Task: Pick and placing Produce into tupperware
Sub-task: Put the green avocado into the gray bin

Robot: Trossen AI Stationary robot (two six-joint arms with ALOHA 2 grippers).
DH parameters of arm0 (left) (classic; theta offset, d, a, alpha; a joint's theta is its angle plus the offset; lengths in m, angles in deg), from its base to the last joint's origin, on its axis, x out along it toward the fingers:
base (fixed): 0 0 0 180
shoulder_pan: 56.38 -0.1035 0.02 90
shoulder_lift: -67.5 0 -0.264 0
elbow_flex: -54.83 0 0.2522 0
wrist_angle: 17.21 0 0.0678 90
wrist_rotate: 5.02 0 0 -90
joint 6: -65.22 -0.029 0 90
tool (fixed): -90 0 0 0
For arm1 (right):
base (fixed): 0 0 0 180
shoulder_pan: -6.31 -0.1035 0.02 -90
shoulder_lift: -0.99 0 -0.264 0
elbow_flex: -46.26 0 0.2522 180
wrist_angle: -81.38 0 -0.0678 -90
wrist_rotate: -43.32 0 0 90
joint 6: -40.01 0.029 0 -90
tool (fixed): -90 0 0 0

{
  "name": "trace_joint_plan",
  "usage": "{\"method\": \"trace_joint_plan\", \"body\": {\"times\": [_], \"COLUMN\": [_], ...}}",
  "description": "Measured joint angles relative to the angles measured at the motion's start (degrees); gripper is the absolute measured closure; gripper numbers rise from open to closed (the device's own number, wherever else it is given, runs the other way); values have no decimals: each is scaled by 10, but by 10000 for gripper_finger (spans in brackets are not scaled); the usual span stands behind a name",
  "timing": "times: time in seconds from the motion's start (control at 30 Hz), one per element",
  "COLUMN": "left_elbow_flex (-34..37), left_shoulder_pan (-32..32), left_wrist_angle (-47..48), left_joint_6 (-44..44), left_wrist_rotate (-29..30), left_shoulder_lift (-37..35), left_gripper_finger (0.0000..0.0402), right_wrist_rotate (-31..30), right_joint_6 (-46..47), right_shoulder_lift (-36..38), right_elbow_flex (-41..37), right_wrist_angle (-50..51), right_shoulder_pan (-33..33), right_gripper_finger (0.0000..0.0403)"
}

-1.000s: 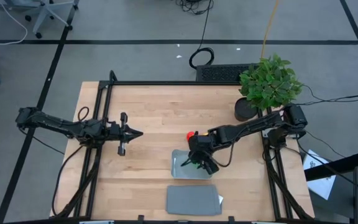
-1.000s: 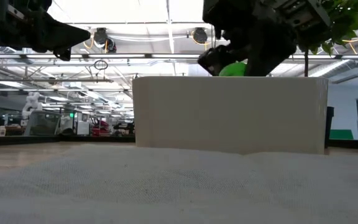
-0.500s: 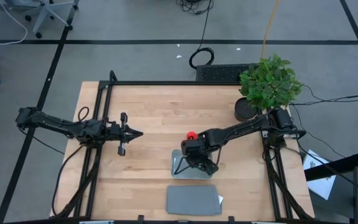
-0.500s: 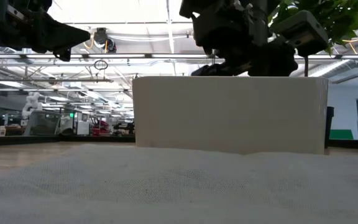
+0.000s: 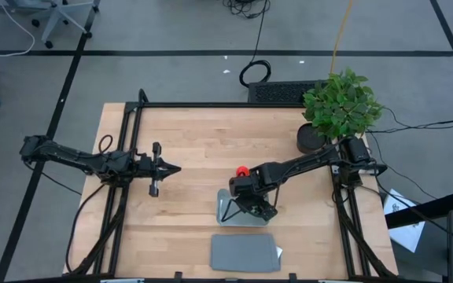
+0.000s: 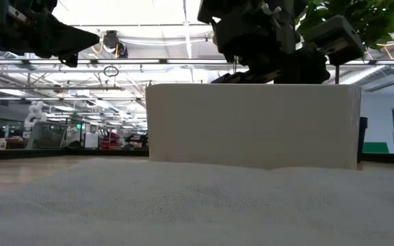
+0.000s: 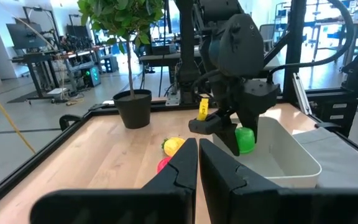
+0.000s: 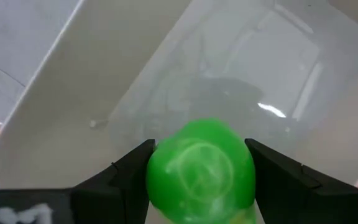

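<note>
The tupperware (image 5: 223, 206) stands near the table's front middle; its pale wall (image 6: 252, 126) fills the low view. My right gripper (image 8: 201, 168) is tipped steeply down over it, shut on the green round produce piece (image 7: 245, 139). The red piece (image 5: 242, 170) and the yellow piece (image 7: 174, 145) lie on the table just beyond the tupperware's far side. My left gripper (image 5: 178, 168) hovers level over the left half of the table, shut on nothing. My right gripper pinches the green round piece by its two opposite sides (image 8: 160, 171) between its two fingers (image 8: 272, 165). The fingers slant down from above, coming from the table's right. The piece hangs inside the tupperware, below its rim.
The flat grey cloth (image 5: 244, 252) lies at the front edge, just nearer than the tupperware. A leafy potted plant (image 5: 340, 106) stands at the back right, close to the right arm's base. Bare wood lies between the two arms.
My right gripper has gone down toward the tupperware with the green piece and has tipped more steeply downward. In the low view the green piece has sunk out of sight behind the wall. Over the last half second it has kept still.
</note>
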Motion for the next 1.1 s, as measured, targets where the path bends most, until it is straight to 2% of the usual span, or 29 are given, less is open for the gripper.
{"method": "trace_joint_plan", "body": {"times": [0.2, 0.57, 1.1], "left_elbow_flex": [0, 0, 0], "left_shoulder_pan": [0, 0, 0], "left_wrist_angle": [0, 7, 9], "left_joint_6": [0, 2, 1], "left_wrist_rotate": [0, 0, 0], "left_shoulder_lift": [0, 0, 0], "left_gripper_finger": [380, 380, 380], "right_wrist_rotate": [0, -5, -17], "right_joint_6": [22, -5, 2], "right_shoulder_lift": [-1, -1, -1], "right_elbow_flex": [0, -27, -52], "right_wrist_angle": [-16, -35, -68], "right_shoulder_pan": [7, 6, 6], "right_gripper_finger": [188, 188, 188]}}
